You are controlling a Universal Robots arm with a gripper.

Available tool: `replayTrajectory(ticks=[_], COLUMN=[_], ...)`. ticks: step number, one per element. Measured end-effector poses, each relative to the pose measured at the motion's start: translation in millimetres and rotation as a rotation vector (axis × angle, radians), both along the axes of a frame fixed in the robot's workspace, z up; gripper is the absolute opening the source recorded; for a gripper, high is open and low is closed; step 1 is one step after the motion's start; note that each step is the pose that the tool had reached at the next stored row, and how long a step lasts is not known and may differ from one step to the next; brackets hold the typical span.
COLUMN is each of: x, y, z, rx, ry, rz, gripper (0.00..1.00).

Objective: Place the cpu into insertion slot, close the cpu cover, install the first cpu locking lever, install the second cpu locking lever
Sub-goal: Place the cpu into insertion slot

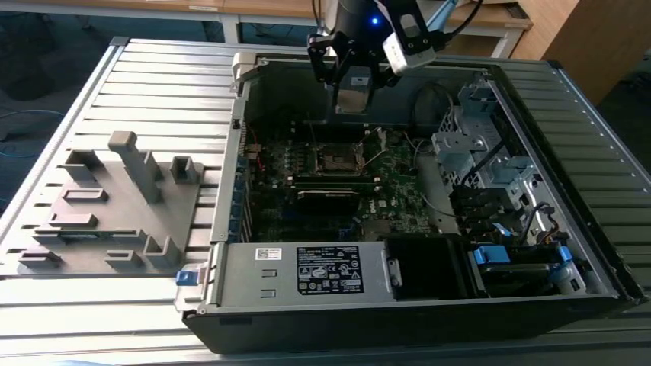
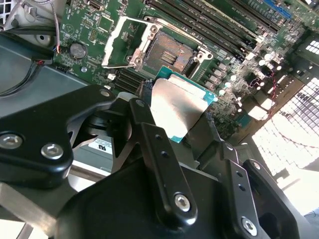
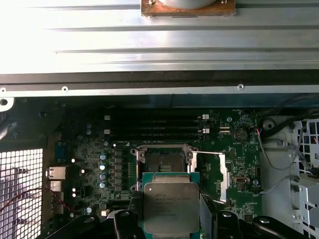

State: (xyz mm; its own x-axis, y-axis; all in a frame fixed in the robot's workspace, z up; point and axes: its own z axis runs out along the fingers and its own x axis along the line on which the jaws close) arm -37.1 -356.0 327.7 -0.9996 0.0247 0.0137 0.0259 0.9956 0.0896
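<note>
The cpu (image 1: 352,101) is a thin square chip with a silvery face, held in the air above the motherboard with my gripper (image 1: 352,90) shut on its sides. In the second wrist view its black fingers (image 2: 145,102) flank the cpu (image 2: 177,107). The insertion slot (image 1: 336,158) lies below, uncovered, with a dark centre. In both wrist views the cpu hangs a short way off the insertion slot (image 2: 168,52) (image 3: 162,160), apart from it. The cpu cover (image 3: 223,174) (image 2: 113,42) is flipped open beside the slot. The cpu's (image 3: 171,208) printed face shows in the first wrist view.
The open computer case (image 1: 234,76) lies on a ribbed metal table. Its walls surround the board. Memory slots (image 3: 154,127) run beside the socket. A drive cage with cables (image 1: 478,145) and a power supply (image 1: 325,271) stand inside. A grey fixture (image 1: 112,206) sits at the exterior view's left.
</note>
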Motion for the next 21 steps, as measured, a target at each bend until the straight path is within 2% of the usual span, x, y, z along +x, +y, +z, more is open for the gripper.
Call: replayTrajectory(ticks=[21], x=[0.0], y=[0.0], z=[-4.2], rx=[0.0001], ry=[-0.0001], rz=[0.000], gripper=[0.54])
